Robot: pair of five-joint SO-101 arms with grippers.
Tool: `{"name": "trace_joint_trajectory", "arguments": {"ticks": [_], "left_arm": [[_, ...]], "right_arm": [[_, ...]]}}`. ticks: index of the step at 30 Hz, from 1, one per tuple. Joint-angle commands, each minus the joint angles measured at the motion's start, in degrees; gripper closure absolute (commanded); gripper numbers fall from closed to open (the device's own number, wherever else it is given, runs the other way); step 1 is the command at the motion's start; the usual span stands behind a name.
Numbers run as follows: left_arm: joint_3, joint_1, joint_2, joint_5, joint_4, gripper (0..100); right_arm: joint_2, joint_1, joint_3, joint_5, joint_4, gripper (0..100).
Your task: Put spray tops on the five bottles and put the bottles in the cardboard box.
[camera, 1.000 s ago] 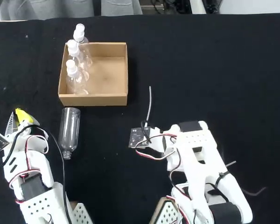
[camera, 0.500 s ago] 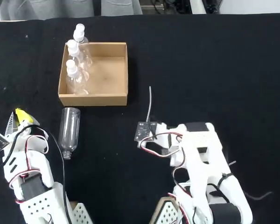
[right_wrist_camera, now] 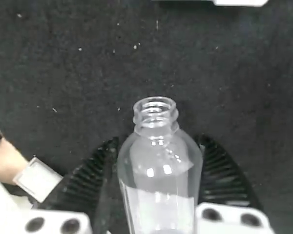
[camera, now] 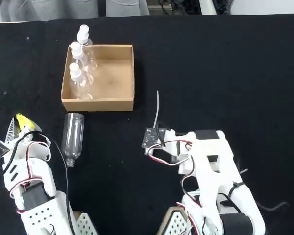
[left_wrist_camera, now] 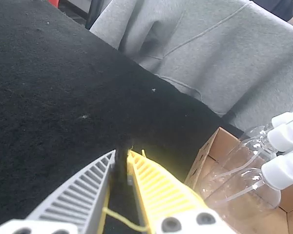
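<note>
Bottle [right_wrist_camera: 158, 175] within right tool [right_wrist_camera: 158, 142]

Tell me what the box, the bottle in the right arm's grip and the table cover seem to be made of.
The box looks like plain brown cardboard, matte, with raw cut edges. The bottle seems clear glossy plastic: highlights on it, the background showing through. The table cover looks like black cloth or felt, matte, flecked with lint.

Three capped bottles [camera: 78, 83] crowd the left side of the cardboard box [camera: 98, 104]; its right half lies open. An uncapped bottle [camera: 72, 134] lies just near it.
</note>
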Motion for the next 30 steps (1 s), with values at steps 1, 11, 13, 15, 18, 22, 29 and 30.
{"name": "trace_joint_trajectory", "arguments": {"ticks": [1, 11, 13, 15, 18, 22, 29, 30], "left_arm": [[1.27, -0.13, -0.53, -0.62, -0.97, 97], [1.27, -0.04, -0.53, -0.62, -0.97, 97], [1.27, 0.04, -0.53, -0.62, -0.97, 97], [1.27, 0.48, -0.53, -0.62, -0.97, 97], [1.27, 2.59, -0.26, -0.62, -0.88, 97], [1.27, 3.56, -0.18, -0.62, -0.88, 97], [1.27, 3.47, -0.26, -0.62, -0.88, 97], [1.27, 3.47, -0.35, -0.62, -0.88, 97]], "right_arm": [[-2.51, 1.32, -2.95, -4.4, 1.85, 81.9], [-2.51, 1.32, -13.14, -14.77, 7.82, 93.3], [-2.51, 1.14, -14.2, -17.41, 7.82, 93.5], [-2.51, 0.97, -15.16, -19.52, 7.82, 93.5], [-2.51, 0.88, -17.36, -23.38, 7.82, 93.5], [-2.51, 0.88, -20.88, -28.84, 7.82, 93.5], [-2.51, 0.79, -26.24, -36.92, 7.74, 93.5], [-2.51, 0.79, -26.95, -37.8, 7.74, 93.5]]}}
